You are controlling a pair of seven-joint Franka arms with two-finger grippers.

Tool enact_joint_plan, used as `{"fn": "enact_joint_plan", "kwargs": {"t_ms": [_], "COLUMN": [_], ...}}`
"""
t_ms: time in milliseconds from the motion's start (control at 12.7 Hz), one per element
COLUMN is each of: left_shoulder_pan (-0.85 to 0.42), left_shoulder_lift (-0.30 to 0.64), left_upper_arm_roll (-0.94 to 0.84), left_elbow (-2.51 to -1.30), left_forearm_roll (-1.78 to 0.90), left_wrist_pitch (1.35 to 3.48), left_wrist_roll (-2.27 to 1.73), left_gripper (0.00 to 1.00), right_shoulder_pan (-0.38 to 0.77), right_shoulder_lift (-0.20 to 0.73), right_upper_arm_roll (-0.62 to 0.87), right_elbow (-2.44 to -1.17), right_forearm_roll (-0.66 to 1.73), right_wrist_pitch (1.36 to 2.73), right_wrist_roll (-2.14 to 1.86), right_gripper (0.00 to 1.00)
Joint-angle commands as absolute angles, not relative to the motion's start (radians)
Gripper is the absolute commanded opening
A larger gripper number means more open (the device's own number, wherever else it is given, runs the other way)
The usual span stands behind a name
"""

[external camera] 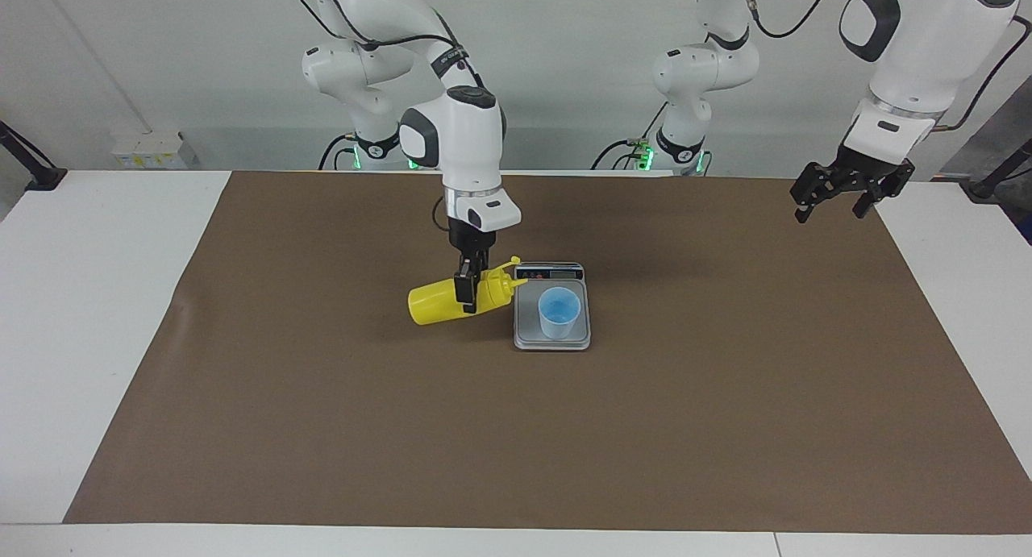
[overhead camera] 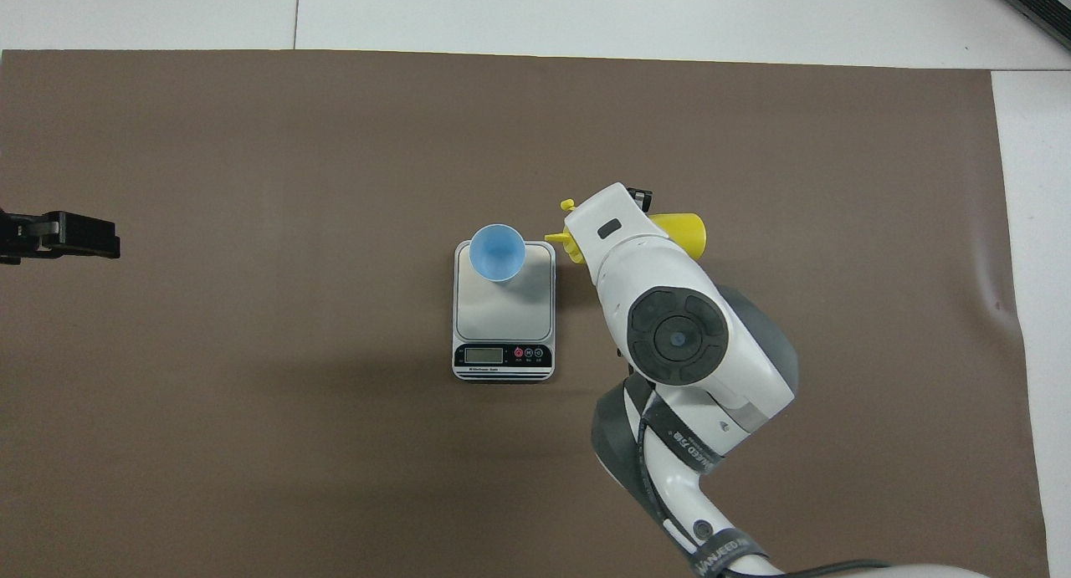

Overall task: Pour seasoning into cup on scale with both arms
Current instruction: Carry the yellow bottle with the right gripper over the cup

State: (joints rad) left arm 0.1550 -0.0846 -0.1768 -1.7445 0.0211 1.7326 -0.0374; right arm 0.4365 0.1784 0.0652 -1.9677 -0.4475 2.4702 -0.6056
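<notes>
Two arms on it but roughly halfway: the right gripper (external camera: 468, 293) grips the yellow squeeze bottle (external camera: 439, 302) sideways, nozzle just beside the scale (external camera: 552, 342) holding the blue cup (external camera: 559, 312), nothing visibly poured, while the left gripper (external camera: 838, 196) waits wide open.

Facing view: high camera across the table from the robots, looking down and toward them at middle distance; takes in both arm bases, the back wall, the whole brown mat (external camera: 322, 428) and the white table (external camera: 72, 299).
Overhead view: camera high above the robots' end, aimed forward and steeply down, closer in; the mat fills most of it.
Shared: the mat's middle with the scale (external camera: 552, 335) (overhead camera: 503, 310), half a turn apart.
</notes>
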Motion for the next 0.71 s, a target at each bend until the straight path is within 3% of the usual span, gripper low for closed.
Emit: {"fn": "enact_joint_plan", "kwargs": {"t_ms": [0, 236, 630], "left_shoulder_pan": [0.166, 0.166, 0.166], "left_shoulder_lift": [-0.106, -0.106, -0.106], "left_upper_arm_roll": [-0.183, -0.183, -0.183], "left_elbow": [-1.756, -1.756, -1.756], "left_forearm_roll": [0.031, 0.031, 0.031], "left_wrist_pitch": [1.720, 1.720, 1.720], "left_wrist_roll": [-0.034, -0.034, -0.034], "left_gripper": [1.00, 1.00, 1.00], "right_shoulder_pan": [0.449, 0.474, 0.570], "right_shoulder_lift": [0.196, 0.212, 0.330], "right_upper_arm_roll": [0.066, 0.066, 0.066], "right_elbow": [-1.924, -1.914, -1.803], "right_forearm_roll": [-0.555, -0.609, -0.765], "right_wrist_pitch": [2.409, 2.376, 2.258], "right_wrist_roll": [-0.548, -0.537, -0.398], "right_gripper": [0.12, 0.07, 0.01]}}
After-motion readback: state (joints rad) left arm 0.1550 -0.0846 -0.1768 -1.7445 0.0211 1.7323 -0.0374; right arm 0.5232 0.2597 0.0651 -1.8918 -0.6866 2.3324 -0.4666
